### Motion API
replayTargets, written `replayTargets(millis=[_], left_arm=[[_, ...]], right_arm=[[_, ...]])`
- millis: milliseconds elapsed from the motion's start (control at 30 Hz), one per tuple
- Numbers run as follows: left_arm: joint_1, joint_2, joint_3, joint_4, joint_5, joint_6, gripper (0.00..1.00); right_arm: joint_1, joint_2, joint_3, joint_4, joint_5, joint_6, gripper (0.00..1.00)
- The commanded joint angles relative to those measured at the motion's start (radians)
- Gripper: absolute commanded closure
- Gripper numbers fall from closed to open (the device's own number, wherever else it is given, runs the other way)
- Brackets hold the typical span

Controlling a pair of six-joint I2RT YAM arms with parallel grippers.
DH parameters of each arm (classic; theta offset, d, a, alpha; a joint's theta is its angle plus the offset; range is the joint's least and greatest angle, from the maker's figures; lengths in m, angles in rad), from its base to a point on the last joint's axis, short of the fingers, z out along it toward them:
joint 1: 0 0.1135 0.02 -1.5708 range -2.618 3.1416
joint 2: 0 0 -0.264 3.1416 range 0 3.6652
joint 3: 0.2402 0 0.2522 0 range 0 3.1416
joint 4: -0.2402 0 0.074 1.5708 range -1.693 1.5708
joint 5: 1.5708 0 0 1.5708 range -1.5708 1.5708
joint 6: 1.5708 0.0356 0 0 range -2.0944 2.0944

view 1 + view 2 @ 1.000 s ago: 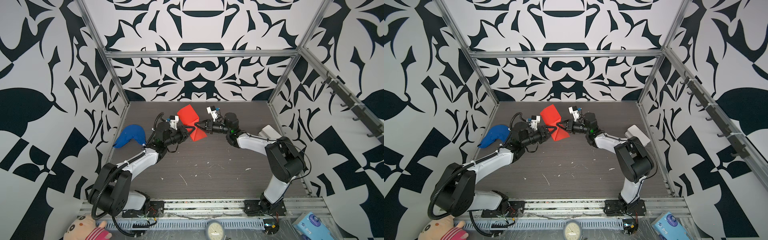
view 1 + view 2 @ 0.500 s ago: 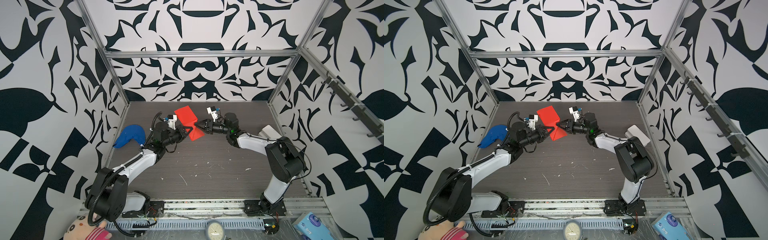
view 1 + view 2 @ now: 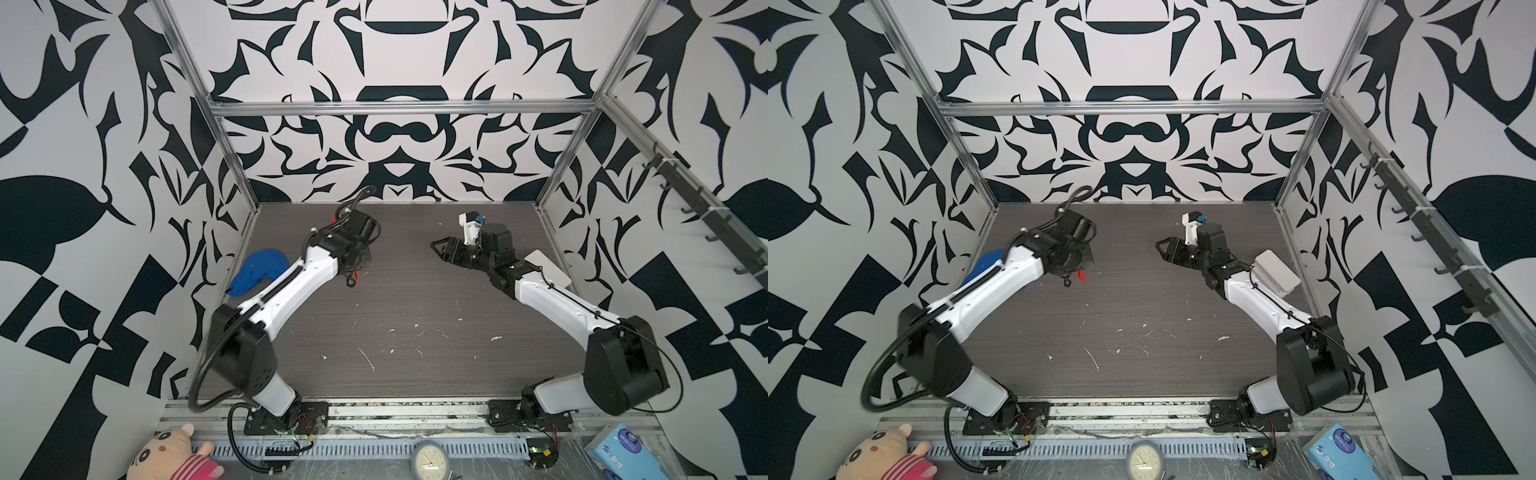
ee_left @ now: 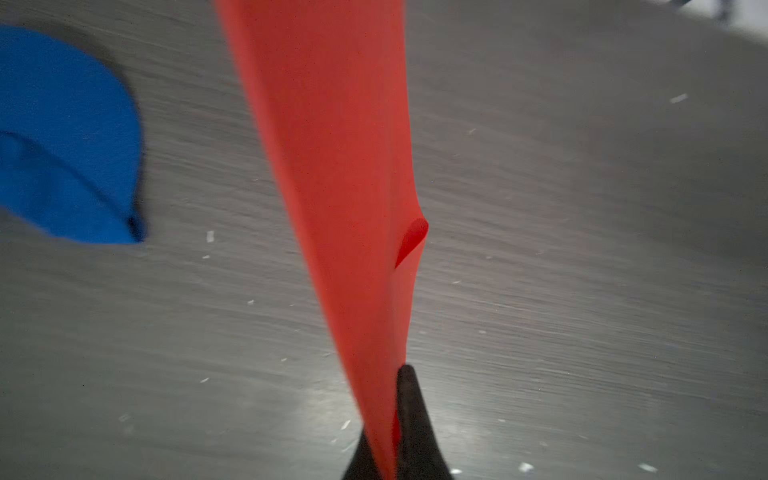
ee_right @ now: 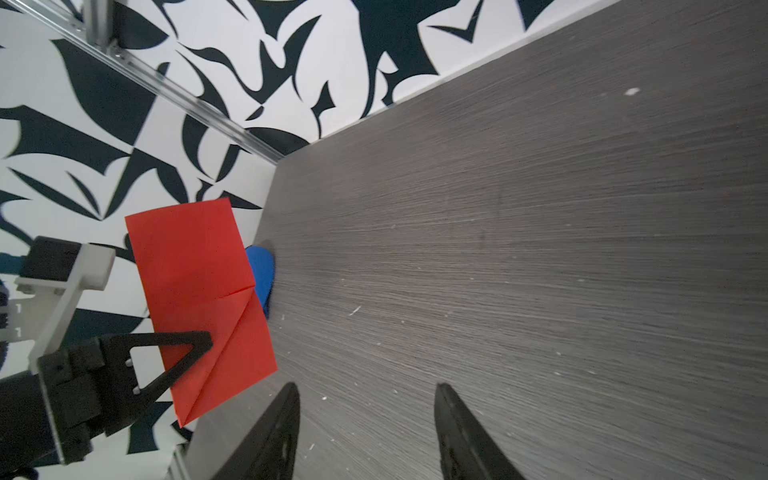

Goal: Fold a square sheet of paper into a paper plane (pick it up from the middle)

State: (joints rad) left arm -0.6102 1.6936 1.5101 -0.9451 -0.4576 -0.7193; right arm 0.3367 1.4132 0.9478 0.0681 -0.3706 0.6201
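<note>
The red sheet of paper (image 5: 199,291) is folded over, with a diagonal crease near one corner. My left gripper (image 4: 392,419) is shut on it, and the paper runs away from the jaws as a long strip (image 4: 332,166). In both top views the left wrist hides nearly all of it; only a red sliver (image 3: 356,274) (image 3: 1082,275) shows by the left gripper (image 3: 353,277) (image 3: 1073,277). My right gripper (image 5: 365,415) (image 3: 440,247) (image 3: 1163,249) stands open and empty, apart from the paper, just right of the table's middle.
A blue cloth lump (image 3: 259,270) (image 3: 984,262) (image 4: 70,145) (image 5: 262,270) lies near the left wall, close to the left arm. A white box (image 3: 548,270) (image 3: 1275,272) sits by the right wall behind the right arm. Small white scraps (image 3: 368,359) dot the dark table.
The right gripper opened, let go of the paper and drew back to the right. The left gripper closed on the paper and swung it left and down, under its own wrist.
</note>
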Motion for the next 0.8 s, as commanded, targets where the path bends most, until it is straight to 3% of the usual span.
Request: replayTargets(millis=[0,167,433,567,767], left_arm=[[-0.047,0.187,0.134,-0.510,-0.328,-0.068,0.96],[-0.097,0.403,0.277,-0.576,-0.345,-0.103,0.95],[-0.134,0.607,0.422,-0.464,-0.183,-0.067,0.88],[-0.128,0.610,0.421,-0.366,-0.066,-0.035,0.72],[-0.069,0.444,0.250,-0.031,0.274,0.023,0.41]], right_arm=[[-0.004,-0.038,-0.038,-0.116,0.145,-0.083,0.45],[-0.007,-0.070,-0.067,-0.138,0.186,-0.086,0.47],[-0.011,-0.093,-0.089,-0.151,0.215,-0.079,0.49],[-0.011,-0.092,-0.091,-0.160,0.219,-0.068,0.50],[-0.011,-0.080,-0.075,-0.198,0.219,-0.063,0.49]])
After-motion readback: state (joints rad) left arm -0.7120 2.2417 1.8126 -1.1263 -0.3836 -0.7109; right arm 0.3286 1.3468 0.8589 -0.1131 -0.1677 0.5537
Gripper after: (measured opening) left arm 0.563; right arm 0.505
